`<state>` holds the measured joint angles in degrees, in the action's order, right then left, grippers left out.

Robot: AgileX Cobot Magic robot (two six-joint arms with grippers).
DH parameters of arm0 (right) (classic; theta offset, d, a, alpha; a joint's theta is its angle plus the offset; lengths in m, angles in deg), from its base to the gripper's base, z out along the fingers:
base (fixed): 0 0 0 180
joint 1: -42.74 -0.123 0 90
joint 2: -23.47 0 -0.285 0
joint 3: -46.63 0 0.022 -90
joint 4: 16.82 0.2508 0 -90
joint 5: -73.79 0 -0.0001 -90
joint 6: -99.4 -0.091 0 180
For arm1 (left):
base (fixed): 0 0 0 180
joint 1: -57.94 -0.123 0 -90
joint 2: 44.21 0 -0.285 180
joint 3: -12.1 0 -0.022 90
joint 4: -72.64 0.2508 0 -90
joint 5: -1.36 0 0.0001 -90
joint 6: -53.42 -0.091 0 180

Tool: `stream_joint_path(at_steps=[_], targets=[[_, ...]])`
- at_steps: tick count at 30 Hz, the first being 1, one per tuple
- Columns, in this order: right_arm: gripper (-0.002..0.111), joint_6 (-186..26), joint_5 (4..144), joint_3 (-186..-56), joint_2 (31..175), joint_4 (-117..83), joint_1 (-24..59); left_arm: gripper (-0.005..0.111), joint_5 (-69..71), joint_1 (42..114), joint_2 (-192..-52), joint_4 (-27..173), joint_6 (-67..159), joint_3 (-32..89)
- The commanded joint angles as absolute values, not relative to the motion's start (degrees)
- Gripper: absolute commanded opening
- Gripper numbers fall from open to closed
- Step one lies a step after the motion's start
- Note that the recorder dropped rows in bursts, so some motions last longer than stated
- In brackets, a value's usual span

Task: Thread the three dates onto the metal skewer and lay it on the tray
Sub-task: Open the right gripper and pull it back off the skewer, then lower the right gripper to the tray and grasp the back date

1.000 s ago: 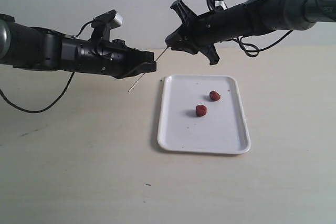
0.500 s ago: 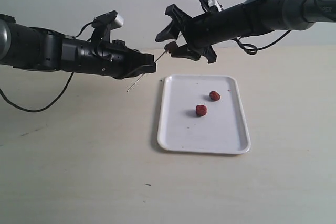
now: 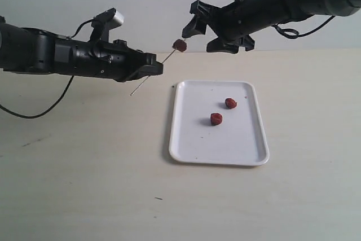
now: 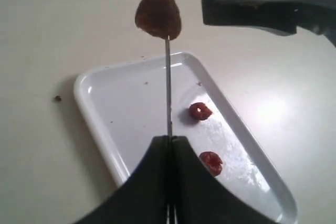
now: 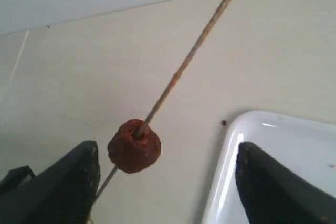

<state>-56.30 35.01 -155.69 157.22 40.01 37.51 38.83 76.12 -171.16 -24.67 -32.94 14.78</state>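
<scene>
My left gripper (image 3: 155,68) (image 4: 169,141) is shut on the thin metal skewer (image 3: 148,77) (image 4: 167,85), which slants up over the table to the left of the tray. One date (image 3: 180,45) (image 4: 158,15) (image 5: 134,146) is threaded partway along the skewer. My right gripper (image 3: 210,34) (image 5: 169,169) hangs open just right of that date, not touching it; its dark fingers (image 5: 73,187) stand wide on either side. The skewer (image 5: 194,51) runs through the date in the right wrist view. Two more dates (image 3: 230,103) (image 3: 216,118) (image 4: 200,111) (image 4: 211,162) lie on the white tray (image 3: 176,125) (image 4: 86,90) (image 5: 227,174).
The tray lies flat on the pale tabletop (image 3: 84,167), right of centre. A tiny dark crumb (image 4: 57,98) lies on the table by the tray's far left corner. Both arms reach in above the table's back half.
My right gripper has opened, let go of the date on the skewer and pulled back up and to the right. The left gripper with the skewer has risen slightly.
</scene>
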Motion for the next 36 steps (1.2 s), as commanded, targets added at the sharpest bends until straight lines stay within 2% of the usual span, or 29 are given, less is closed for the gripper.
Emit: stream_joint_path(at_steps=[1,13,18,23,31,36], targets=[[0.07,-56.46,34.52,-156.05,155.31,36.4,37.82,0.0,45.09,74.46,-170.44,-24.0,-33.99,14.7],[0.066,-56.43,32.8,-155.93,142.15,17.51,38.45,0.0,61.51,66.27,-170.44,-23.88,-32.78,14.7],[0.066,-56.52,23.85,-155.93,140.39,4.89,38.45,0.0,69.27,62.91,-170.44,-23.6,-32.18,14.7],[0.066,-56.66,17.32,-155.93,143.31,-0.32,38.45,0.0,71.33,60.36,-170.44,-23.7,-32.18,14.7],[0.064,-52.96,19.4,-155.93,150.79,-2.18,35.94,0.0,71.33,57.22,-170.44,-23.12,-32.18,14.7],[0.064,-51.47,23.06,-156.32,156.14,-9.9,35.05,0.0,71.33,57.32,-170.44,-23.12,-32.18,14.7]])
